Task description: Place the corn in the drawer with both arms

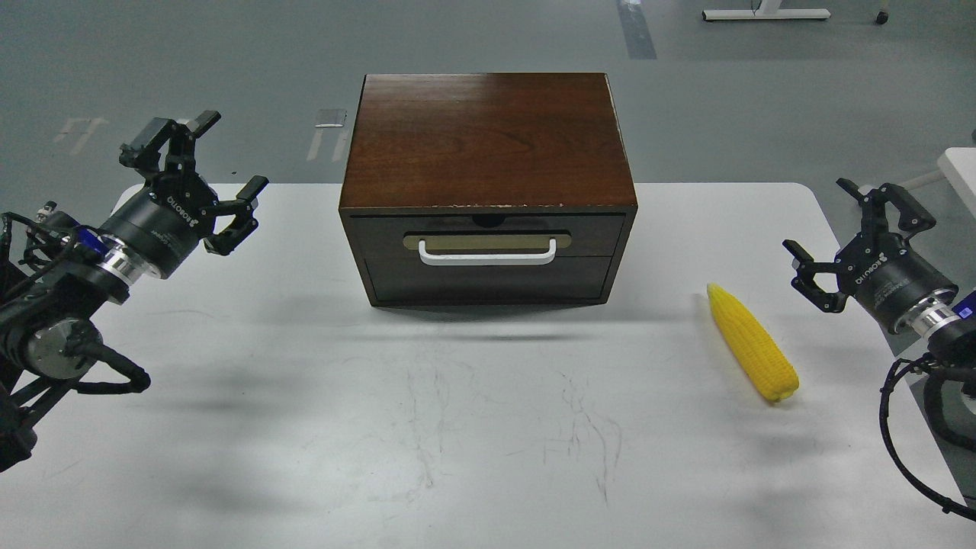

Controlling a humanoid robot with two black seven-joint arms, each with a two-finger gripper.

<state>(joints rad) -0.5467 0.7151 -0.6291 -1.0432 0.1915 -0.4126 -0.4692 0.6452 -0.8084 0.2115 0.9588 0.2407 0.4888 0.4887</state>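
The yellow corn (752, 341) lies flat on the white table (488, 427), right of the cabinet, its pointed tip toward the cabinet. The drawer (488, 235) is pushed in, its white bar handle (486, 252) facing me. My left gripper (229, 156) hovers open at the left, well clear of the cabinet, holding nothing. Open and empty too, my right gripper (822, 223) hangs at the right edge, a short way right of the corn.
The dark wooden cabinet (488, 137) stands at the table's far middle, with a handle-less panel (488, 278) under the drawer. Grey floor lies beyond the table. A white object (962, 166) shows at the far right edge.
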